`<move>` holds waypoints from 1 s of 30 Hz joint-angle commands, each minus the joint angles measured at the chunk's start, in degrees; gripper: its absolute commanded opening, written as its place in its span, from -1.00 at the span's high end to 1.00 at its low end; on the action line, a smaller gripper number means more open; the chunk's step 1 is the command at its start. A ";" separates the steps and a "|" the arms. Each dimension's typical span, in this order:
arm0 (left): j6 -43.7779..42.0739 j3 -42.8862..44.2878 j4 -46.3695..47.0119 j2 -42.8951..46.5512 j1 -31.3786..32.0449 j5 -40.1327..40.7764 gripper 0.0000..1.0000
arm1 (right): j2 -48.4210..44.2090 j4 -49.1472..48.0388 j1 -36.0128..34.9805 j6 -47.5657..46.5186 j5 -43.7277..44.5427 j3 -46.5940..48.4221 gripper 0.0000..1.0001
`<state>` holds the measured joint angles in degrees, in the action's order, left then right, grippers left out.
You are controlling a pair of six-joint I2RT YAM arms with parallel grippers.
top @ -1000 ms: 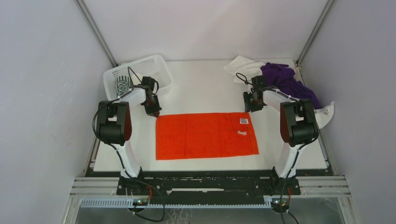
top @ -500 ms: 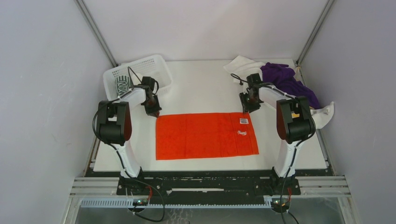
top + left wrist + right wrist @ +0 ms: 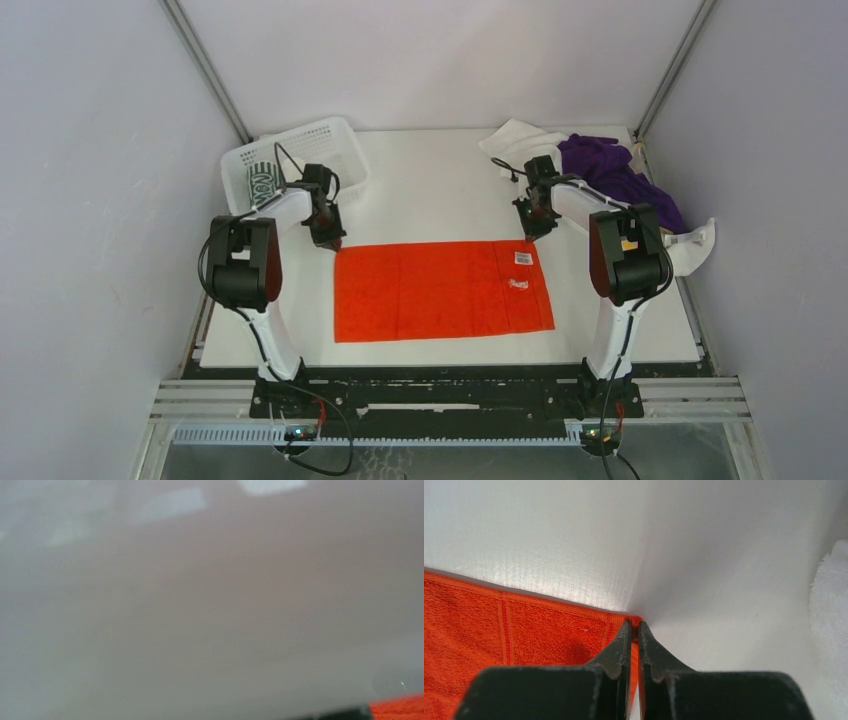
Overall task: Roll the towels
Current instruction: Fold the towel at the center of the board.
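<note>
An orange-red towel [image 3: 440, 290] lies flat and spread out on the white table. My left gripper [image 3: 334, 241] rests on its far left corner, fingers drawn to a narrow tip. The left wrist view is a blur, with only a sliver of the towel [image 3: 400, 707] at the bottom right. My right gripper [image 3: 532, 234] is at the far right corner. In the right wrist view its jaws [image 3: 634, 625] are closed with the corner of the towel [image 3: 499, 630] pinched between them.
A white mesh basket [image 3: 330, 140] at the back left holds a rolled green-and-white towel [image 3: 262, 182]. A purple towel [image 3: 615, 175] and a white towel [image 3: 515, 138] are heaped at the back right; the white towel's edge shows in the right wrist view [image 3: 829, 615].
My right gripper has closed on the towel's far right corner. The left arm and the towel have not moved.
</note>
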<state>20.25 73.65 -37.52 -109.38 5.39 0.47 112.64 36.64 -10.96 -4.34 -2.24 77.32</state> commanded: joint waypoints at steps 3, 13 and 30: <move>-1.21 0.86 2.94 3.67 -0.10 -4.88 1.00 | -1.70 -0.79 1.15 -2.40 3.81 0.63 1.00; -1.89 0.62 5.65 12.65 -0.03 -3.28 1.00 | -8.60 -4.13 1.76 -3.92 3.77 0.58 1.00; -2.27 -1.95 5.68 17.81 0.13 -2.99 1.00 | -18.69 -5.59 0.81 -3.35 8.45 -4.78 1.00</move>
<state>18.39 75.22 -32.80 -98.67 5.45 -3.27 99.72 31.92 -9.47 -7.75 2.24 74.85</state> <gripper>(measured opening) 0.010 0.010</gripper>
